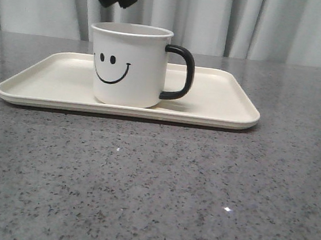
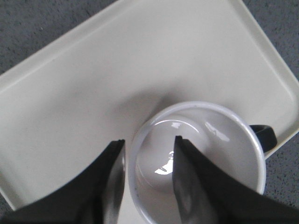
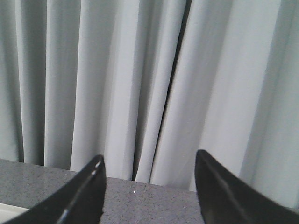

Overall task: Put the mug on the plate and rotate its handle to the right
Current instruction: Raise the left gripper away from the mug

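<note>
A white smiley-face mug (image 1: 129,64) stands upright on the cream plate (image 1: 220,103), its black handle (image 1: 180,73) pointing right, directly beneath the left gripper (image 2: 147,142), whose parted fingers (image 2: 187,177) straddle the rim without clamping it, while the right gripper (image 3: 148,163), fingers apart and empty, faces a grey curtain (image 3: 149,70).

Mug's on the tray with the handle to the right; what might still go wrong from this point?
1. The left gripper hangs just above the mug, its fingers either side of the rim; a sideways pull-out might catch the rim and tip or turn it.
2. Any such nudge could swing the handle off its rightward pointing.
3. The mug stands nearer the plate's front; a push might slide it toward the low rim.
</note>
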Available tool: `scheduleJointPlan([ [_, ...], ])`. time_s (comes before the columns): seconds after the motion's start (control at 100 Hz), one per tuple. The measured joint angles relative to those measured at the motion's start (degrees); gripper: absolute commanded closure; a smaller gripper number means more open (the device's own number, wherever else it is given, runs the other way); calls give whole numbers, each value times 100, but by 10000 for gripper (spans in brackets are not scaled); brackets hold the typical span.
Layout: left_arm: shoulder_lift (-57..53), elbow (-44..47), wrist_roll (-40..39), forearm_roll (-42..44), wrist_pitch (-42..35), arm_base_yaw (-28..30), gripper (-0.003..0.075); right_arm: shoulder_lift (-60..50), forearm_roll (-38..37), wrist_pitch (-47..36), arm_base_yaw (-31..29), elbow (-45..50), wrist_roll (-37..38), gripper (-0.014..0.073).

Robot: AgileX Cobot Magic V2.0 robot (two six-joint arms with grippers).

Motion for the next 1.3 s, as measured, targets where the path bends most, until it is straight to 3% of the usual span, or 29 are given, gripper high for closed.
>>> scheduleJointPlan([
  [0.29, -78, -650, -224, 417, 89, 0, 468, 0, 0, 0, 0, 0, 0, 159],
  [0.63, -1183, -674, -576, 1519, 158, 0, 485, 0, 0, 0, 0, 0, 0, 159],
  [0.91, -2403, -686, -745, 2204, 204, 0, 601, 0, 0, 0, 0, 0, 0, 159],
  [1.09, -3179, -330, -870, 2716, 212, 0, 741, 0, 0, 10, 0, 0, 0, 159],
  [1.3, -4043, 598, -1150, 3144, 226, 0, 740, 0, -3, 154, 0, 0, -121, 159],
])
